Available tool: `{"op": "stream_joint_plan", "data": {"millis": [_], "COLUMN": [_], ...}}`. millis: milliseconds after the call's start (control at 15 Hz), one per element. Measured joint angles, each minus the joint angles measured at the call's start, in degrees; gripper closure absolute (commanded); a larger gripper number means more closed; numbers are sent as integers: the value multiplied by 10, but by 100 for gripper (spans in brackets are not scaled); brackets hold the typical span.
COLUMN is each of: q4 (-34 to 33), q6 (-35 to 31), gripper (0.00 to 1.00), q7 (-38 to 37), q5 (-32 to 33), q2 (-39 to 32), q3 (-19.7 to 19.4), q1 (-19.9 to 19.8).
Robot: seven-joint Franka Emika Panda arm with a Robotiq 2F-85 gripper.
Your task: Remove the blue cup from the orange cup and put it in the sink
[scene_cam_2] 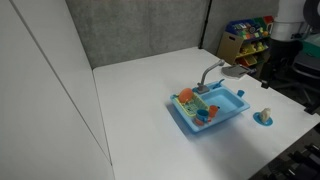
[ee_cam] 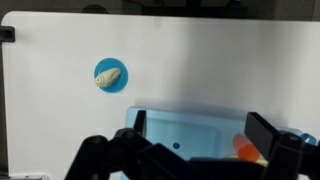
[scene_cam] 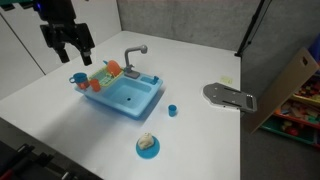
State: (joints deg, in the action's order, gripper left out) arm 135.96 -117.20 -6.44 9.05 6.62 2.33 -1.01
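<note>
At the rack end of the sink [scene_cam: 128, 97], the blue cup [scene_cam: 78, 77] stands on the corner ledge. The bit of orange at it is, I judge, the orange cup [scene_cam: 79, 83], though the pictures are too small to show how deeply the two nest. Your gripper [scene_cam: 74, 52] hangs well to the side of that spot with its jaws spread wide and nothing in them. In the wrist view you look onto the basin, with the cups off to one side, so centre over the blue cup before you descend. Pinch only the blue rim and lift straight up. A tilted pull would likely drag the orange cup along. Keep clear of the rack's dishes, then let go low over the basin.
</note>
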Motion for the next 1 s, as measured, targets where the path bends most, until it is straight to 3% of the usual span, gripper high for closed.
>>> {"op": "stream_joint_plan", "data": {"millis": [600,1000], "q4": [-7,-22], "q6": [-94,-94], "gripper": [0,0], "q7": [-32,-140], "q5": [-16,-22], "q2": [-63,-85], "q3": [-7,7], "q1": [3,36]}}
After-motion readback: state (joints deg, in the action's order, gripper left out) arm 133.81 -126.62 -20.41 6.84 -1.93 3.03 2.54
